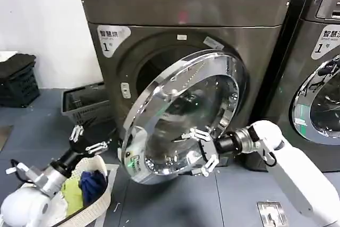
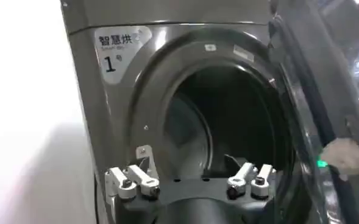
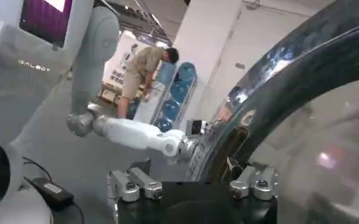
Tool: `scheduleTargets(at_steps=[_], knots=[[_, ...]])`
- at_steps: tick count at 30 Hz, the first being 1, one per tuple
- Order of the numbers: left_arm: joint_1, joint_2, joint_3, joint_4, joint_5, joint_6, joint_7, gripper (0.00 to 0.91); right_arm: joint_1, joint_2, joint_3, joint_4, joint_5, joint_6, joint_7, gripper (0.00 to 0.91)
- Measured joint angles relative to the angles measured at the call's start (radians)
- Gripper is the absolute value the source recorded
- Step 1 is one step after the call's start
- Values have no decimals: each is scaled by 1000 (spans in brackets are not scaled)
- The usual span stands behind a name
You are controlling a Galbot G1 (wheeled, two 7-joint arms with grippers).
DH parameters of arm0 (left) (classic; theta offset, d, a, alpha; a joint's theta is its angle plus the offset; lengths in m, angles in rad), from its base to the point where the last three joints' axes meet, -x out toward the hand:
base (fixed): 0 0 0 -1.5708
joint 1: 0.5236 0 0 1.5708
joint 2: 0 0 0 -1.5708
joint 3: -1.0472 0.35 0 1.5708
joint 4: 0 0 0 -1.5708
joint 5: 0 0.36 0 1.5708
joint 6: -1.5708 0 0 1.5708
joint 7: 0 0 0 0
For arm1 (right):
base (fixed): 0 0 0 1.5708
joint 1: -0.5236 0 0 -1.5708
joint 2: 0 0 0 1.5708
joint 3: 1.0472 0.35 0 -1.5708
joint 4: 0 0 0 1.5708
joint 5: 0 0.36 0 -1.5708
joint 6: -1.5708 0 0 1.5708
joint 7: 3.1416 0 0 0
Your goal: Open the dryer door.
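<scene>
Right now you are looking down at one bronze-grey dryer (image 1: 159, 19) with its round dryer door (image 1: 183, 112) standing partly open. The door is hanging from its edge on the robot's right side, and its free edge is swinging out toward the robot and to its left. Its chrome ring and dark glass are facing outward and tilting slightly upward, so the circle is reading as an oval running from lower left to upper right. Behind it, the dark drum opening (image 2: 228, 122) is showing.

The right gripper (image 1: 204, 152) is sitting against the lower glass of the door, its fingers spreading wide and holding nothing. The left gripper (image 1: 87, 139) is hovering low on the left, near the door's free edge, its fingers also spreading wide and empty.

Two machines are standing side by side: the dryer and a darker second machine (image 1: 319, 67) on the right with its own chrome-ringed door shut. One grey plastic crate (image 1: 85, 104) is sitting on the floor left of the dryer, a black crate (image 1: 18, 81) farther left by the wall. One white laundry basket (image 1: 98, 198) with green and blue cloth is resting below the left arm.
</scene>
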Motion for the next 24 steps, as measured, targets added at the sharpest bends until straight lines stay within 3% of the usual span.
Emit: scheduleTargets(at_steps=[13, 24], knots=[[-47, 4, 74, 8, -6, -9, 21, 907, -251, -100, 255, 91, 22, -5, -5, 907], [-51, -7, 103, 13, 3, -10, 23, 907, -310, -104, 332, 102, 22, -6, -6, 907]])
